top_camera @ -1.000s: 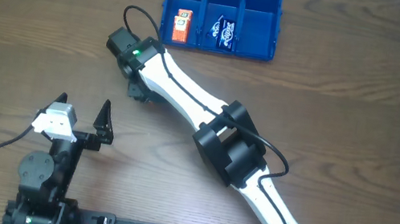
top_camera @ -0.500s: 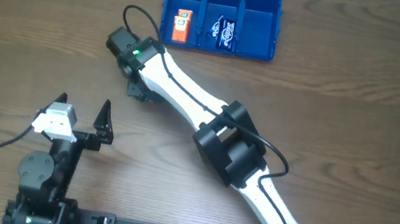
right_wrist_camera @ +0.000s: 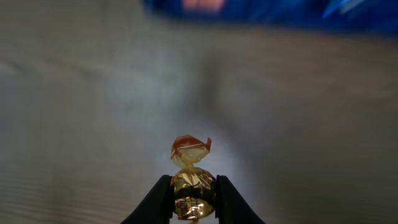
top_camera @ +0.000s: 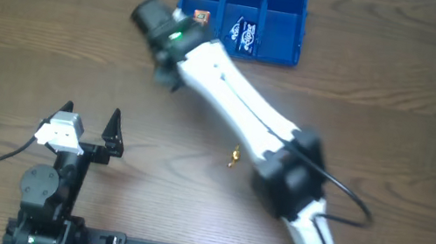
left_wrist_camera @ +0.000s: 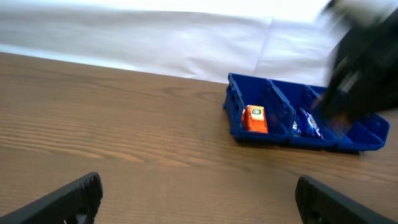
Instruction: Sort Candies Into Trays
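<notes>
The right gripper (right_wrist_camera: 193, 198) has its jaws pinching a gold-wrapped candy (right_wrist_camera: 191, 163) between the tips, twisted end poking ahead. Farther ahead across bare table (right_wrist_camera: 93, 112) sits the blue tray (right_wrist_camera: 261, 14), holding two orange candies (left_wrist_camera: 255, 118). The left gripper (top_camera: 91, 123) has its jaws spread wide, the tray well ahead of them

Two candies (left_wrist_camera: 255, 118) in tray's (top_camera: 282, 31) left compartment, two candies (top_camera: 245, 32) in middle.

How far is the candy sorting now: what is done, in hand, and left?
Done: the blue tray holds two orange candies in an end compartment and two dark blue candies in the middle. In hand: the right gripper grips a gold-wrapped candy above the table, short of the tray. Left: placing it, probably in the empty compartment, then what looks like another gold piece on the table.
</notes>
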You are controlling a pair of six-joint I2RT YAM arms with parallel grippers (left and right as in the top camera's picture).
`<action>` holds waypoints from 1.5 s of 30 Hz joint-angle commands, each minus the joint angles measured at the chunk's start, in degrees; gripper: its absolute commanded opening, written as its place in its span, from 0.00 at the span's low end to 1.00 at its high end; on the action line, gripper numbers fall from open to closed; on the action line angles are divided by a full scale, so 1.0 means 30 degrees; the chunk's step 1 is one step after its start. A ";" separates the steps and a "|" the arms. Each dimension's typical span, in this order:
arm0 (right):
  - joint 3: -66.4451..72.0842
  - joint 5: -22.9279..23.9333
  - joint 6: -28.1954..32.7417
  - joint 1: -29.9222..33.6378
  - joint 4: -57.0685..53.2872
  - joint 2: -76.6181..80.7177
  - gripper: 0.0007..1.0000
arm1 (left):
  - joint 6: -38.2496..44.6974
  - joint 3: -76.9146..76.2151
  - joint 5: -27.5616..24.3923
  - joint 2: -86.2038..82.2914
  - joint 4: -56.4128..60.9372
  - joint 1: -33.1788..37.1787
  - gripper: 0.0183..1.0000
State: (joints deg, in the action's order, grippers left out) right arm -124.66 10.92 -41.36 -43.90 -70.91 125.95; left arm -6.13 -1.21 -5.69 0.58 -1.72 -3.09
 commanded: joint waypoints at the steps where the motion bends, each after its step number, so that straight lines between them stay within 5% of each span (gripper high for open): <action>1: -0.0189 0.1574 0.1457 0.2885 -0.0051 -0.1894 0.20 | 0.0124 0.0313 -0.0328 -0.0124 -0.0736 0.0080 1.00; 7: 0.0124 0.1566 0.2805 0.6018 0.1712 -0.1829 0.21 | 0.0124 0.0313 -0.0328 -0.0124 -0.0729 0.0080 1.00; 17: 0.0539 0.1996 0.3548 0.7468 0.4401 -0.0685 0.21 | 0.0124 0.0313 -0.0328 -0.0124 -0.0729 0.0080 1.00; 45: 0.0539 0.1617 0.3825 0.8619 0.5836 0.2601 0.27 | 0.0124 0.0313 -0.0328 -0.0124 -0.0729 0.0080 1.00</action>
State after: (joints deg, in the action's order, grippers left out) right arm -123.20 15.42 -30.70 -18.48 -53.28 132.70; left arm -6.13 -1.21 -5.69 0.58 -1.72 -3.09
